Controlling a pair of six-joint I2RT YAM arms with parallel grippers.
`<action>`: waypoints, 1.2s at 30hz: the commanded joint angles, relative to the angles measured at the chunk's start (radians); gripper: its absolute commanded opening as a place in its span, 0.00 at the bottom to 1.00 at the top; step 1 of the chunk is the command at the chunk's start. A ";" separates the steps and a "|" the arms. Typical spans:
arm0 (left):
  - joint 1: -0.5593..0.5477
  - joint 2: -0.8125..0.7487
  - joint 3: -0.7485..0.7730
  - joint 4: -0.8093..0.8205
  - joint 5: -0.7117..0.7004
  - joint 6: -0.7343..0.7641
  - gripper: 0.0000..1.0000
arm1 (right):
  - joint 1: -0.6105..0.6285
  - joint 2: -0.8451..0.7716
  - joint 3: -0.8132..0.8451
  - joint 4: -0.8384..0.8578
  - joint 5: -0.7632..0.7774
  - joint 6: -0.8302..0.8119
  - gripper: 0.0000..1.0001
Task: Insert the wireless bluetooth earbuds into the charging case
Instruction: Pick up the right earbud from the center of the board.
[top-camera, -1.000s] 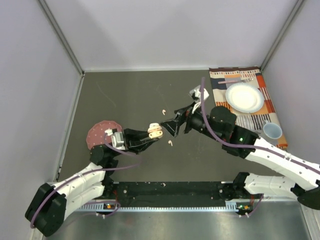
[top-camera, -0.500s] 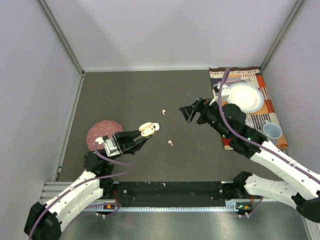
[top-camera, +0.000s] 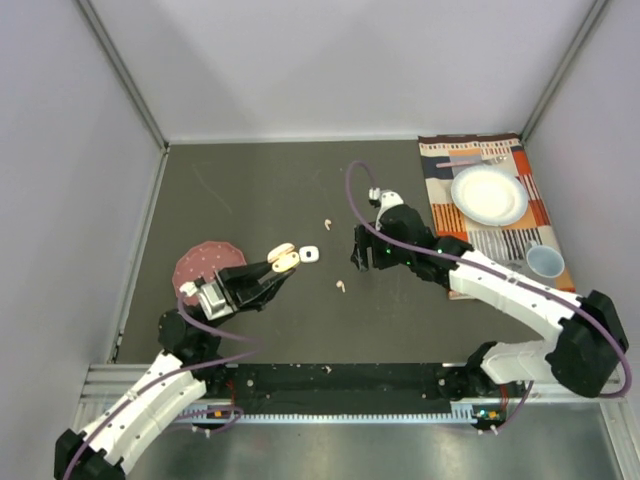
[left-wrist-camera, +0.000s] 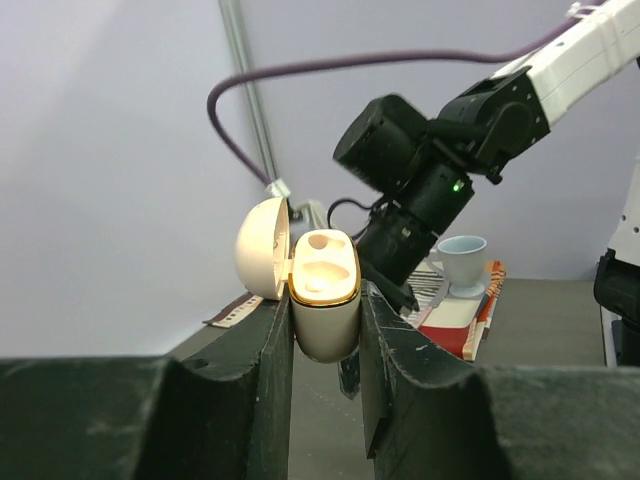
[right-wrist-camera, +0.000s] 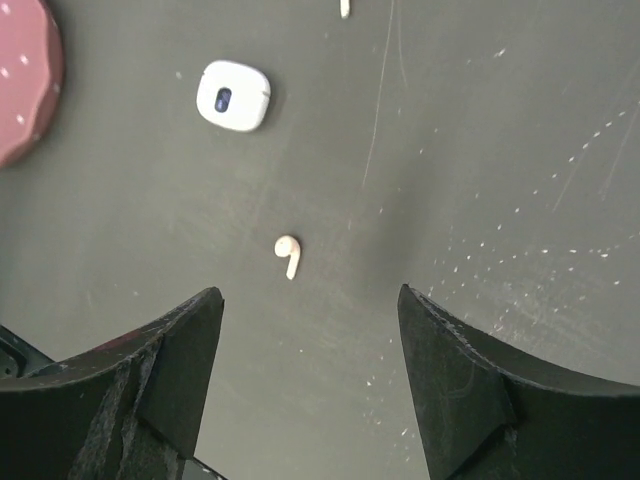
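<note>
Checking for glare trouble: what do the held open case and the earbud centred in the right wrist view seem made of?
Open case: probably smooth plastic, pale peach, soft sheen; its rim looks gold metallic. Earbud: likely moulded plastic, pale, rounded; finish too small to judge.

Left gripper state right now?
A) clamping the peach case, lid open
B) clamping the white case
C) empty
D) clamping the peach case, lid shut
A: in the left wrist view, the left gripper pinches the peach charging case, whose lid is swung open.
</note>
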 joint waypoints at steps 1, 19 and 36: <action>-0.002 -0.020 0.060 -0.018 -0.013 0.007 0.00 | -0.005 0.066 0.053 -0.012 -0.075 -0.068 0.70; -0.002 -0.097 0.118 -0.147 0.003 0.026 0.00 | 0.089 0.381 0.139 0.040 -0.084 -0.128 0.57; -0.003 -0.201 0.118 -0.245 -0.045 0.062 0.00 | 0.097 0.499 0.171 0.073 -0.130 -0.098 0.50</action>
